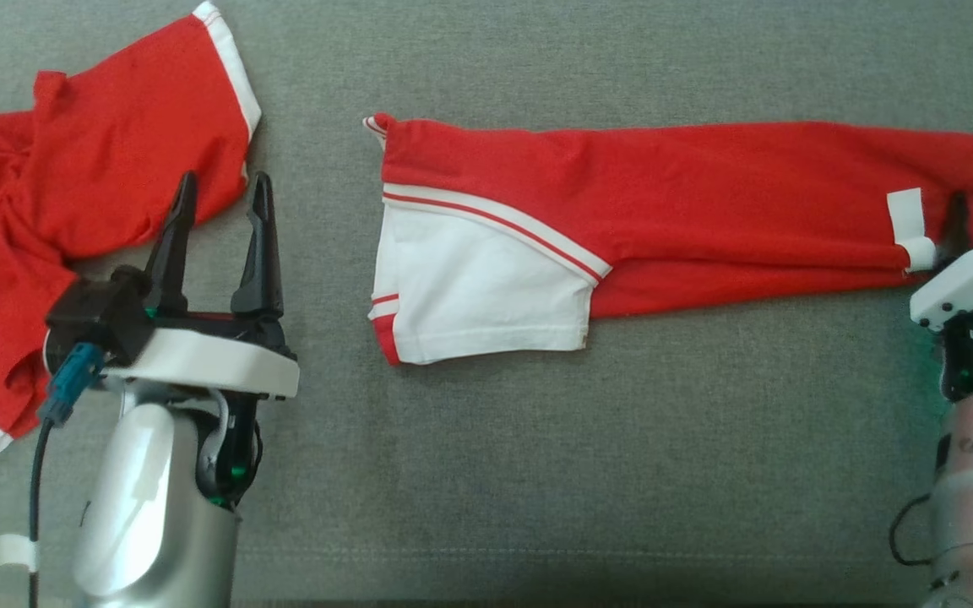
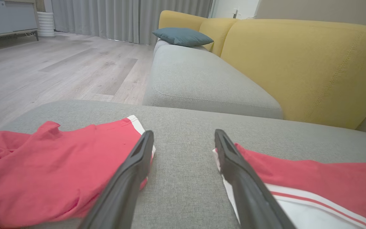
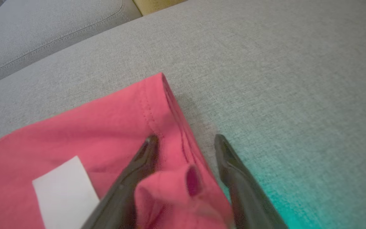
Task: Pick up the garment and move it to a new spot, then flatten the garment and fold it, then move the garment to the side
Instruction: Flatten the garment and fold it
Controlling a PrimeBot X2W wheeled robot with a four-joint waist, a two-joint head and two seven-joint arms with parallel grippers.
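1. Red with a white panel, the garment lies folded into a long, flat band across the middle and right of the grey cushion. Its white end points toward the robot's left.
2. A small white label sits near the garment's right end, close to the hem.
3. The right gripper is at that right end, with its two dark fingers spread wide. One finger rests over the red cloth. The other is just past the hem, above bare cushion. A bunched corner of the garment sits between the fingers, but they are apart and not pinching it.
4. The left gripper hangs over the cushion with its fingers wide apart and nothing between them. In the left wrist view it points at the grey gap between the two pieces of clothing.
5. A second red garment, crumpled and trimmed with white, lies at the cushion's far left. It is well apart from the folded one, and the left gripper's fingertips overlap its near edge in the head view.
6. Beyond the cushion, the left wrist view shows a yellow backrest, a teal pillow, a wooden floor and grey curtains.
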